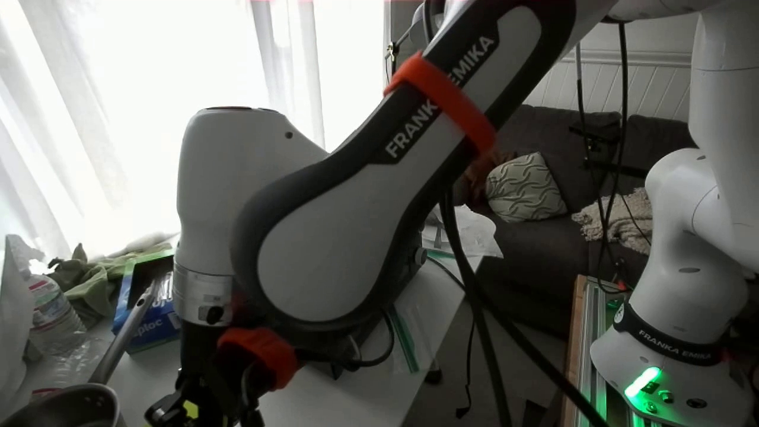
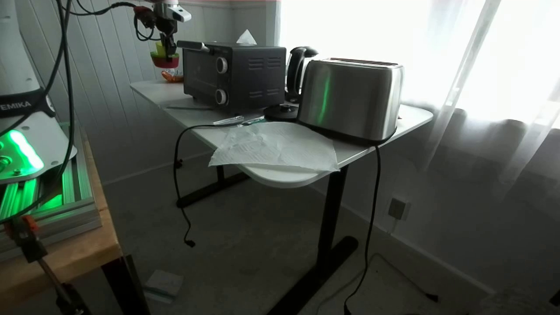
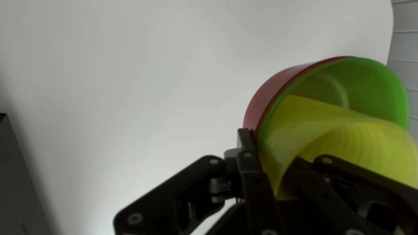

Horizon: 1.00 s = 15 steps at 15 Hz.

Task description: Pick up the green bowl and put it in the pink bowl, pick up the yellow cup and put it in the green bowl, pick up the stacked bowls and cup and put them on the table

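In the wrist view the stack hangs at my gripper (image 3: 269, 150). The pink bowl (image 3: 261, 101) is outermost, the green bowl (image 3: 375, 85) sits inside it, and the yellow cup (image 3: 369, 143) lies tilted in the green bowl. One finger is outside the pink bowl's wall; the other goes into the yellow cup, its tip hidden. My gripper is shut on these walls together. In an exterior view my gripper (image 2: 168, 51) holds the pink bowl (image 2: 166, 63) and yellow cup (image 2: 160, 48) above the table (image 2: 151, 87). In an exterior view most of the stack is out of frame; some yellow cup (image 1: 190, 409) shows.
The black oven (image 2: 236, 74) stands beside the stack, with its handle sticking out. A toaster (image 2: 350, 100) and a white sheet (image 2: 275, 146) are farther along the table. An orange item (image 2: 173, 77) lies beneath the stack in that view. A pot (image 1: 65, 409) and box (image 1: 148, 320) are near the arm.
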Motion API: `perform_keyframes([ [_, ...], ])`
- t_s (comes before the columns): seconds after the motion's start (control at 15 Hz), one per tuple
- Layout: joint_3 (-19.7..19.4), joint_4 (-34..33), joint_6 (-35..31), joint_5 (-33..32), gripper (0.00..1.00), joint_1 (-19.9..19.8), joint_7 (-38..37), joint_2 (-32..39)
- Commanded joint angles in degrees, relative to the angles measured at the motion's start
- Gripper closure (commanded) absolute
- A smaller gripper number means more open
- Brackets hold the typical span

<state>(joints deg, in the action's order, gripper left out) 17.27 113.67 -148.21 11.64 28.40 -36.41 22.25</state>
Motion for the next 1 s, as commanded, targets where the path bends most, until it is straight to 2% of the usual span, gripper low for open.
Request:
perform_keyframes([
  [0.0,-2.23,-2.70,-2.74,-2.42,0.97,3.37,-6.26,3.50],
  [0.4,-4.54,-4.55,-1.51,-4.11,0.97,6.51,-10.05,6.60],
  [0.6,-3.83,-4.67,-1.01,-3.02,0.97,5.86,-7.67,7.44],
  [0.93,-4.10,-4.48,0.50,-2.81,0.96,5.88,-8.10,8.29],
])
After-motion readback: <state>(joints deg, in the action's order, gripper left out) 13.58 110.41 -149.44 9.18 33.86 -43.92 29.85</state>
